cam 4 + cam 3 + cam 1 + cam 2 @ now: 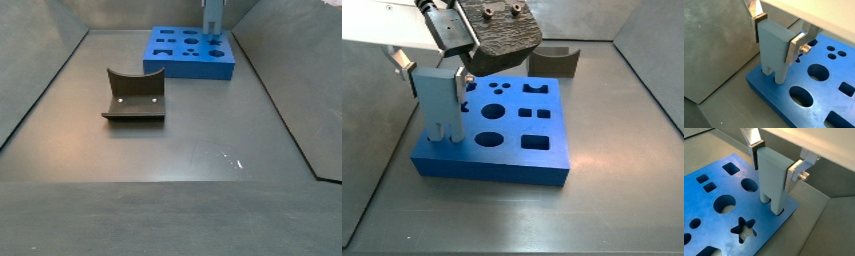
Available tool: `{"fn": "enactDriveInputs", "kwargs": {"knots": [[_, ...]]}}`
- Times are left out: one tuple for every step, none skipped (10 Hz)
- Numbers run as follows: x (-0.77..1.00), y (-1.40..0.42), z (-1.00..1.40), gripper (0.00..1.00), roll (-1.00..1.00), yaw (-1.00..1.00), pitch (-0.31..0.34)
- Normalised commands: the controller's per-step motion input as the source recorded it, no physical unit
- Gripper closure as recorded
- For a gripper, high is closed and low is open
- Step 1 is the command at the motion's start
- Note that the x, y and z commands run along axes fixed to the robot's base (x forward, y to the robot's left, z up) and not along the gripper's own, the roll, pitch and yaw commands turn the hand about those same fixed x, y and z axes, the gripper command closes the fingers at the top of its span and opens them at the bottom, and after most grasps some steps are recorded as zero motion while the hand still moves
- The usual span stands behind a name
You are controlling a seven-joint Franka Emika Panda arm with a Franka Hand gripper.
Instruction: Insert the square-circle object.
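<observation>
The square-circle object (774, 50) is a tall pale grey-blue block with two long legs, standing upright. My gripper (777, 34) is shut on its upper body, with one silver finger (759, 20) on each side. It shows the same way in the other wrist view (772, 183). The leg tips are at the top face of the blue board (824, 102), close to one corner, and seem to be entering holes there. How deep they go is hidden. In a side view the object (436, 105) stands at the board's (489, 170) near-left corner under the gripper (433, 68).
A dark brown curved block (553, 62) lies on the grey floor beyond the board. It also shows in the other side view (134, 95), nearer than the board (187, 68). The board has several round, square and star holes. Grey walls enclose the floor.
</observation>
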Motion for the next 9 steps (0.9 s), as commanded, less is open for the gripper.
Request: {"fn": "enactDriveInputs", "kwargs": {"knots": [[0.0,0.0,-0.39,1.0,0.0,-0.01,-0.004],[-0.03,0.03,-0.48,1.0,0.0,0.0,-0.066],[-0.37,0.06,-0.37,1.0,-0.01,-0.07,-0.26],[-0.17,-0.01,-0.15,1.0,0.0,0.0,-0.199],[-0.15,-0.07,-0.17,1.0,0.05,0.0,-0.243],[-0.06,-0.08,-0.22,1.0,0.19,-0.01,-0.274],[-0.05,-0.03,-0.2,1.0,0.1,0.0,-0.226],[-0.01,-0.02,-0.16,1.0,0.11,0.0,-0.123],[0.0,0.0,0.0,1.0,0.0,0.0,0.0]]}}
